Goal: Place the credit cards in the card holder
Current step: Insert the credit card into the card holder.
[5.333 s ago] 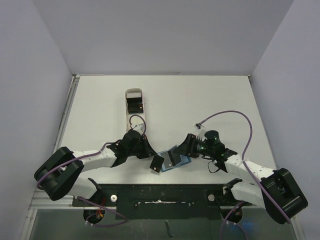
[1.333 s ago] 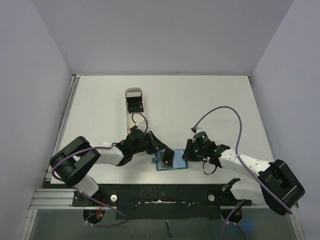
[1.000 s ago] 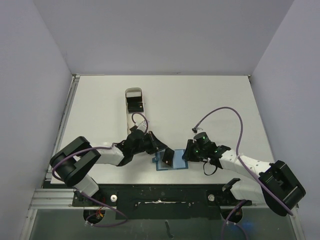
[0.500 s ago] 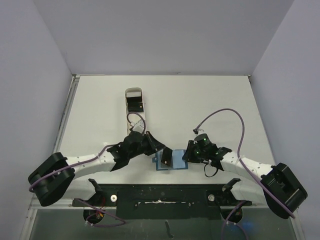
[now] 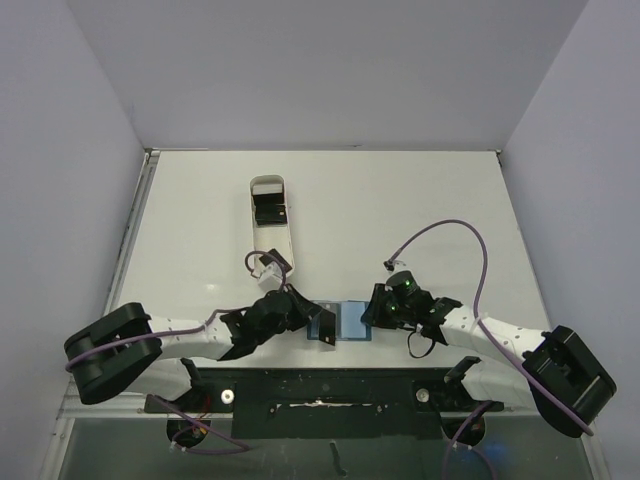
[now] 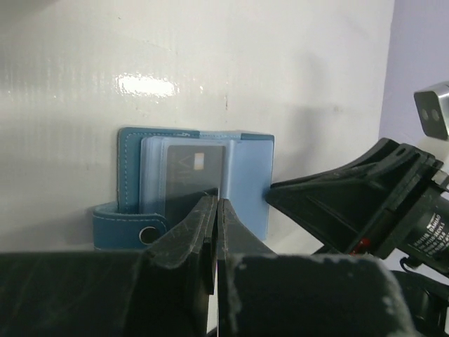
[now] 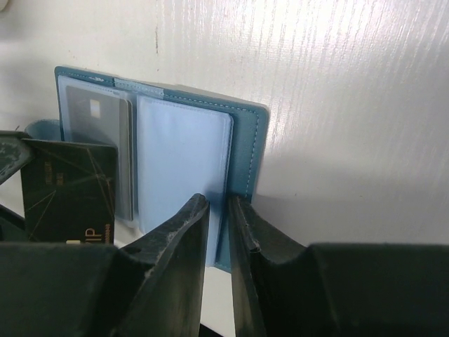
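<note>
The teal-blue card holder (image 5: 352, 322) lies open near the table's front edge, also shown in the left wrist view (image 6: 249, 168) and the right wrist view (image 7: 182, 151). One dark credit card (image 7: 105, 140) sits in its left sleeve. My left gripper (image 5: 316, 326) (image 6: 216, 200) is shut on another black credit card (image 5: 325, 326) (image 7: 70, 193), held on edge at the holder's left panel. My right gripper (image 5: 372, 314) (image 7: 217, 205) is closed on the holder's right panel edge. More black cards (image 5: 270, 209) lie in the tray.
A long white oval-ended tray (image 5: 272, 236) stands behind and left of the holder. A purple cable (image 5: 450, 228) loops above the right arm. The table's front edge and the arm bases are just in front of the holder.
My left arm has shifted only slightly, keeping the held card at the holder's left panel. The right gripper stays on the holder's right edge.
</note>
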